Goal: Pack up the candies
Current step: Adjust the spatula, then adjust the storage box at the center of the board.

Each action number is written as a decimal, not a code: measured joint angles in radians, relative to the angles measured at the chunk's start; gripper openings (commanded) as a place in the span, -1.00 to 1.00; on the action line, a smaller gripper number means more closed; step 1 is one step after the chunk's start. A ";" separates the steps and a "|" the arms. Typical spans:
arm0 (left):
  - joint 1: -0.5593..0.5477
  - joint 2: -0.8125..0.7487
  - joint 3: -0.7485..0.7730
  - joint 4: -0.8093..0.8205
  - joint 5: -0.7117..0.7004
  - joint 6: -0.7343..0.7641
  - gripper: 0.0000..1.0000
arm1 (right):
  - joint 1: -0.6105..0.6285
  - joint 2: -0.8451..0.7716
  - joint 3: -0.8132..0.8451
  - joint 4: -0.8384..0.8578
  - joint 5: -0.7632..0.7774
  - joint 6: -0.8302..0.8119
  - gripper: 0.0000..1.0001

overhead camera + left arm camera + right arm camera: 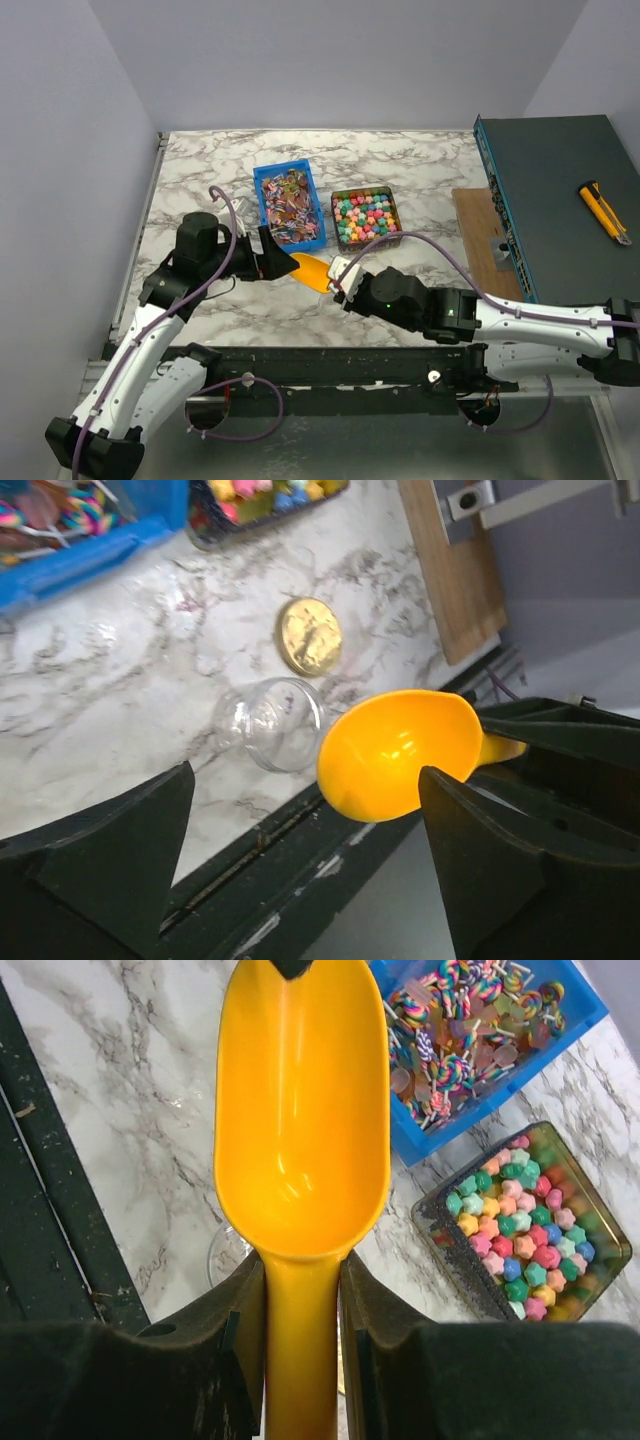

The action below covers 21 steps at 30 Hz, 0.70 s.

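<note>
Marble-patterned table (200, 180) carries the candies (290, 205) in two lots. Shiny wrapped sweets (460, 1050) fill a blue plastic bin (259, 200) just beyond the left pincer (278, 255). Chunky pieces (520, 1230) in pink, yellow, green and blue fill a dark-rimmed tray (333, 220) beyond the right pincer (340, 275).

Left pincer: jaws spread wide, holding nothing. The bowl of a glossy orange plastic scoop (312, 272) sits between its fingers, nearer one of them; contact cannot be determined.

Right pincer: jaws clamped on the scoop's narrow handle, one finger on each side.

In the left wrist view, a clear round jar (270, 723) shows past the open fingers, with a round gold lid (309, 635) lying flat just beyond it.
</note>
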<state>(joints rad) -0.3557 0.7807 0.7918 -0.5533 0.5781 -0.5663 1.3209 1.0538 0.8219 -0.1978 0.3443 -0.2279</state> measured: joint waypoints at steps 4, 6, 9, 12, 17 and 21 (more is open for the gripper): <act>0.000 -0.015 0.035 -0.021 -0.119 0.010 0.98 | 0.000 0.020 0.030 -0.040 0.047 0.032 -0.99; 0.000 -0.011 0.053 -0.023 -0.181 0.010 0.98 | 0.000 0.022 0.042 -0.062 0.071 0.053 -0.99; 0.001 0.011 0.080 -0.025 -0.249 0.010 0.98 | 0.000 0.022 0.057 -0.089 0.098 0.081 -0.99; 0.005 0.061 0.118 -0.027 -0.311 0.010 0.96 | 0.000 0.022 0.063 -0.101 0.122 0.113 -0.99; 0.027 0.146 0.169 -0.025 -0.387 0.009 0.93 | 0.000 0.022 0.064 -0.128 0.157 0.176 -0.99; 0.048 0.215 0.214 -0.023 -0.422 0.004 0.86 | 0.000 0.022 0.066 -0.153 0.188 0.244 -0.99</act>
<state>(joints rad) -0.3073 0.9955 1.0054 -0.5758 0.1562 -0.5621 1.3209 1.0760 0.8875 -0.3508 0.5323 0.0162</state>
